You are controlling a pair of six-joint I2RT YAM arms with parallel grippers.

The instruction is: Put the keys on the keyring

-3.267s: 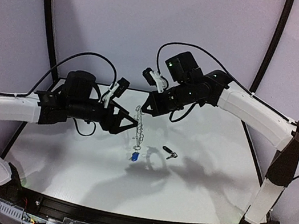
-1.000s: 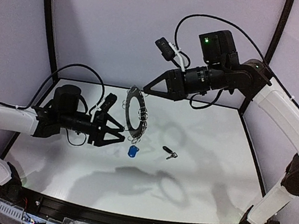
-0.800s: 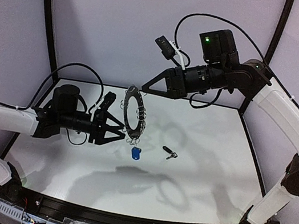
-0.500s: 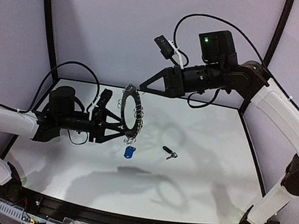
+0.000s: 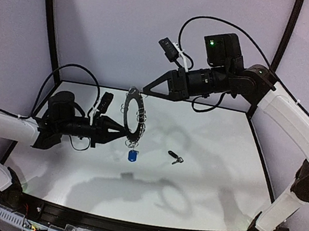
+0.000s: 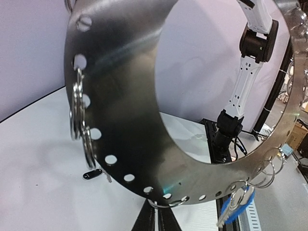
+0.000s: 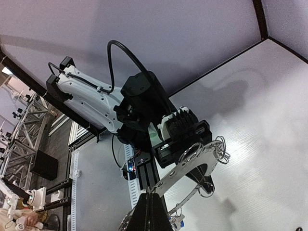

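Observation:
The keyring [image 5: 126, 107], a flat grey disc with holes and thin wire loops around its rim, hangs upright above the table between both arms. My right gripper [image 5: 145, 92] is shut on its top edge; in the right wrist view its closed fingertips [image 7: 152, 204] pinch the keyring's rim [image 7: 187, 169]. My left gripper [image 5: 127, 133] is shut on a wire loop at the keyring's bottom rim [image 6: 125, 110], fingertips [image 6: 160, 216] pressed together. The blue-headed key [image 5: 132, 156] [image 6: 236, 208] dangles from a loop. The black-headed key [image 5: 175, 157] [image 6: 92, 174] lies loose on the table.
Black frame posts [image 5: 50, 25] stand at the back corners, against the white walls. A black rail [image 5: 123, 226] with cable ducts runs along the near edge. Cables loop over both wrists. The white table [image 5: 209, 179] spreads right of the black key.
My left gripper has drawn slightly back to the left and shut on a wire loop at the keyring's bottom. The right gripper has carried the keyring slightly left, and the blue key has swung with it.

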